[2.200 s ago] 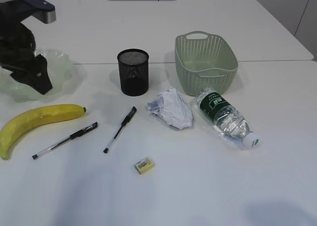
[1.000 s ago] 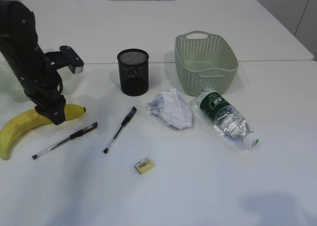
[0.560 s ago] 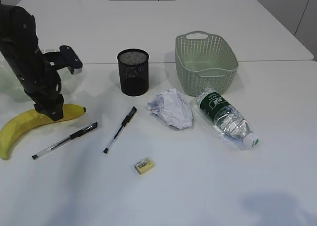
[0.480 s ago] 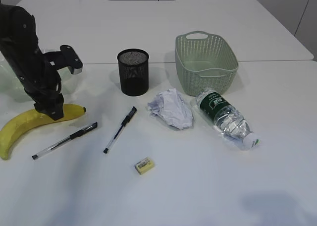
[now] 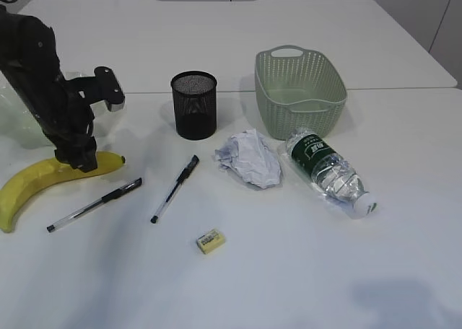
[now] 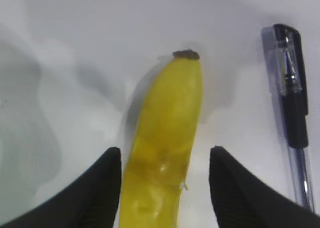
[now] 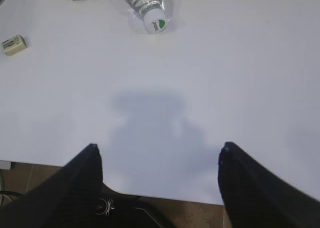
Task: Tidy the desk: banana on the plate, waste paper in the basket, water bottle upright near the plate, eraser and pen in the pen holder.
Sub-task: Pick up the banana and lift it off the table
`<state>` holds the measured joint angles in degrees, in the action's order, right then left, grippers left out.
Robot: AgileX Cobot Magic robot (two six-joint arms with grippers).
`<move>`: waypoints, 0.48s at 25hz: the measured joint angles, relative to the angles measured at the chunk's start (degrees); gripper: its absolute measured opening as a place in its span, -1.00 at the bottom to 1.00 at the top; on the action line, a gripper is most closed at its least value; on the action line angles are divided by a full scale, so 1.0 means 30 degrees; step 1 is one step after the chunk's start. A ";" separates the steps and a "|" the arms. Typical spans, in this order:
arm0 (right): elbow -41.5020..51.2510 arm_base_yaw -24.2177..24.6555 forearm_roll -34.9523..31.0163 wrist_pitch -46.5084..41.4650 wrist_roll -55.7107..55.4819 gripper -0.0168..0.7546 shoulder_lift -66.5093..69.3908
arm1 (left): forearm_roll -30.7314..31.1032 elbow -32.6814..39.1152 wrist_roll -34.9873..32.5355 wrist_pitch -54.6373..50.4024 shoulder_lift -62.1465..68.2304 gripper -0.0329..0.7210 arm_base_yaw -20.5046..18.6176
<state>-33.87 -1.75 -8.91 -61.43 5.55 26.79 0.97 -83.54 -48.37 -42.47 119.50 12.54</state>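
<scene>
Two black fingers (image 6: 107, 188) of the left pincer (image 6: 165, 188) stand spread on either side of the banana (image 6: 167, 138), low over its dark-tipped end, not clamped on it. That banana lies on the desk (image 5: 289, 271) near the left edge, with the plate (image 5: 18, 123) just behind it and a pen (image 6: 292, 118) alongside. Over at the near edge, the right pincer (image 7: 160, 188) hangs spread and empty, the water bottle (image 7: 147, 5) lying farther in.
</scene>
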 joint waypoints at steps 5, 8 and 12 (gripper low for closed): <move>0.0000 0.0000 -0.0044 0.0000 0.0000 0.43 0.0233 | 0.0000 -0.0043 -0.0120 0.0036 0.0552 0.15 0.0000; 0.0000 0.0000 -0.0044 0.0000 0.0122 0.43 0.0233 | -0.0158 -0.0072 -0.0120 0.0036 0.0948 0.15 0.0000; 0.0000 0.0000 -0.0044 0.0000 0.0302 0.43 0.0261 | -0.0325 -0.0072 -0.0151 0.0036 0.1341 0.15 0.0000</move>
<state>-33.87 -1.75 -9.04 -61.43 6.46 27.57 0.00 -83.76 -48.83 -42.36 123.52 12.54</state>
